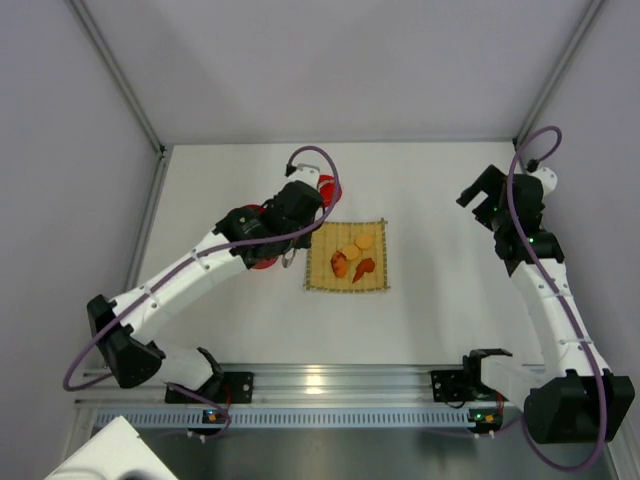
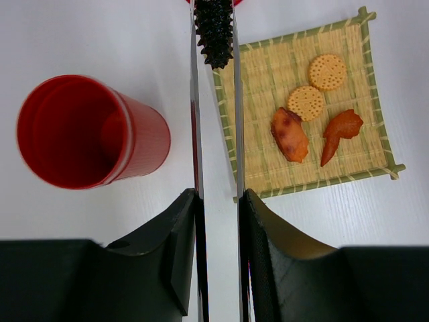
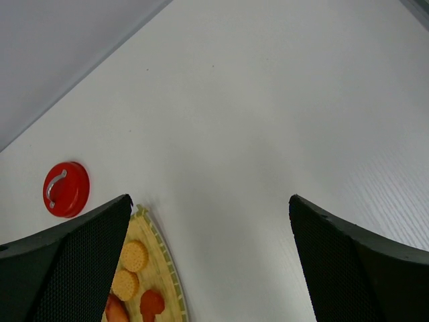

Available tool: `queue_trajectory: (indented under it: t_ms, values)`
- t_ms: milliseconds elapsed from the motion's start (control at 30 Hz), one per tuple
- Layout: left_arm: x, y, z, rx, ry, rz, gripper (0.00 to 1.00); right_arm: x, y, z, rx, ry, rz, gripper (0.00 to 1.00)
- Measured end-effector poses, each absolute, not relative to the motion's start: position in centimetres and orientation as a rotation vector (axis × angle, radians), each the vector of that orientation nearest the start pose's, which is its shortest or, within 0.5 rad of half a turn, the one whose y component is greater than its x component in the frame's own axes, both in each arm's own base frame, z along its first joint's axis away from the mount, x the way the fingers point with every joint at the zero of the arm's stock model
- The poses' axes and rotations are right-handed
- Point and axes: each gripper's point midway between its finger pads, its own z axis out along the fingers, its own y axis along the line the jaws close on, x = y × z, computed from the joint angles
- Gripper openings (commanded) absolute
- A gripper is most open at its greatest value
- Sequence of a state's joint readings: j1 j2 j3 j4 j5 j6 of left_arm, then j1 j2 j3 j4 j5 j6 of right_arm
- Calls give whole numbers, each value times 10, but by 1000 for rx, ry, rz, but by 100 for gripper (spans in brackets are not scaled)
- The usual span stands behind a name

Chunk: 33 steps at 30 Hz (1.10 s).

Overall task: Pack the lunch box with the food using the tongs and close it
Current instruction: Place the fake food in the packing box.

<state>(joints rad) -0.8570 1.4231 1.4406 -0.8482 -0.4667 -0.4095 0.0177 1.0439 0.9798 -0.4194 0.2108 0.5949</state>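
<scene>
Above white tabletop (image 2: 100,40), with left gripper (image 2: 218,198) clamped tight on long silver-grey metal tongs (image 2: 195,134) pinching spiky blackish food piece (image 2: 213,33) at 12 o'clock, lidless glossy red cylindrical lunch box (image 2: 87,134) at 9 o'clock, right gripper (image 3: 209,201) gaping and empty: could drop short of rim through any slackened squeeze.

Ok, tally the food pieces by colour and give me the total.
Round orange-yellow slices: 2, on the mat
Reddish-brown chunks: 2, on the mat
Black spiky piece: 1, pinched in the tongs
Total: 5
</scene>
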Motion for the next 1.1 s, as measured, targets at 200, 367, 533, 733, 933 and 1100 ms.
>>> queue_trajectory:
  t_ms: [200,367,533,733,933,1100]
  values:
    - [270,-198,263,240,2234,-45,32,344,-4,236,698,1936,185,99]
    - [258,-176,274,184,2224,-16,32,346,-1,232,695,1951,200,100]
    - [247,-157,284,127,2212,-6,33,347,1,229,691,1962,208,100]
    - [237,-139,287,77,2208,20,34,349,3,224,695,1978,220,99]
    - [232,-127,271,59,2241,73,34,351,7,222,692,1988,245,99]
    - [233,-119,259,37,2267,114,36,352,9,221,690,1994,251,99]
